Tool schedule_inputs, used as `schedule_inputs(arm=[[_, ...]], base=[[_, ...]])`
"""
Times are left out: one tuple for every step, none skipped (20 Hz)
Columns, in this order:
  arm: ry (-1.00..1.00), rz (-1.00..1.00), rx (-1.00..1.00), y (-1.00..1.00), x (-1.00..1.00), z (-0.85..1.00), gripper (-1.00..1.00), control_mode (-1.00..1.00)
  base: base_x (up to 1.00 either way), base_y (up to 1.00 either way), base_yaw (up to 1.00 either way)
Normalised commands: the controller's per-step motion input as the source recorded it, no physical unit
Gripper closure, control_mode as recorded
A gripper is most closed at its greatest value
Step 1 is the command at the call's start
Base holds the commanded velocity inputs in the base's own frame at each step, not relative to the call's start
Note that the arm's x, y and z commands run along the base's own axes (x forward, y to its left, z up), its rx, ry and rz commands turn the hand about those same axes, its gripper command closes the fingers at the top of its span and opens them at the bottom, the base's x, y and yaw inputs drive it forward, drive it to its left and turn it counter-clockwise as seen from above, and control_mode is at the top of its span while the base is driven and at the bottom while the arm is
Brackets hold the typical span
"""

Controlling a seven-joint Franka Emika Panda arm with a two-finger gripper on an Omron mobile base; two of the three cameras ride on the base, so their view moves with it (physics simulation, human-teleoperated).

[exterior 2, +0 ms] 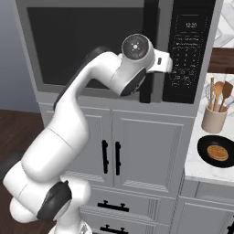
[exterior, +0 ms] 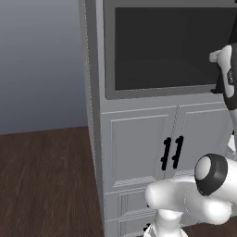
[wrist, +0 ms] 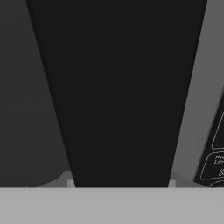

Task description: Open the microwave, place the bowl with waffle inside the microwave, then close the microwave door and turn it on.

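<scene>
The microwave (exterior 2: 91, 50) is built into the grey cabinet column, and its door (exterior: 176, 46) with the dark glass is closed. My gripper (wrist: 120, 183) is at the long black door handle (exterior 2: 147, 50). Seen from the hand, the handle (wrist: 118, 87) is a wide black bar between the two fingertips (wrist: 70, 183), and it spans the whole gap between them. My hand (exterior: 225, 62) reaches the door's right edge. The dark bowl with the waffle (exterior 2: 216, 151) sits on the white counter to the right, well below my hand.
The control panel (exterior 2: 188, 50) is just right of the handle. Grey cabinet doors with short black handles (exterior 2: 114, 151) are below the microwave. A utensil holder (exterior 2: 215, 116) stands on the counter (exterior 2: 196, 169) behind the bowl. Dark wood floor (exterior: 46, 176) lies left.
</scene>
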Motion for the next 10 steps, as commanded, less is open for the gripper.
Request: schedule_inputs(arm=[[-0.11,0.07,0.00,0.56,-0.75,0.00,1.00,-1.00],[-0.11,0.08,0.00,0.61,-0.79,0.00,1.00,-1.00],[-0.13,0.09,0.00,0.63,-0.87,0.00,1.00,-1.00],[-0.12,0.09,0.00,0.66,-0.94,0.00,1.00,-1.00],[-0.12,0.09,0.00,0.68,-1.00,0.00,1.00,-1.00],[-0.11,0.09,0.00,0.69,-1.00,0.00,1.00,-1.00],[-0.10,0.09,0.00,0.72,-1.00,0.00,1.00,-1.00],[-0.09,0.08,0.00,0.71,-1.00,0.00,1.00,-1.00],[-0.07,0.08,0.00,0.69,-1.00,0.00,1.00,-1.00],[-0.06,0.07,-0.02,0.69,-1.00,0.00,1.00,-1.00]], base=[[0.00,0.00,0.00],[0.00,0.00,0.00],[0.00,0.00,0.00],[0.00,0.00,0.00],[0.00,0.00,0.00],[0.00,0.00,0.00],[0.00,0.00,0.00],[0.00,0.00,0.00],[0.00,0.00,0.00],[0.00,0.00,0.00]])
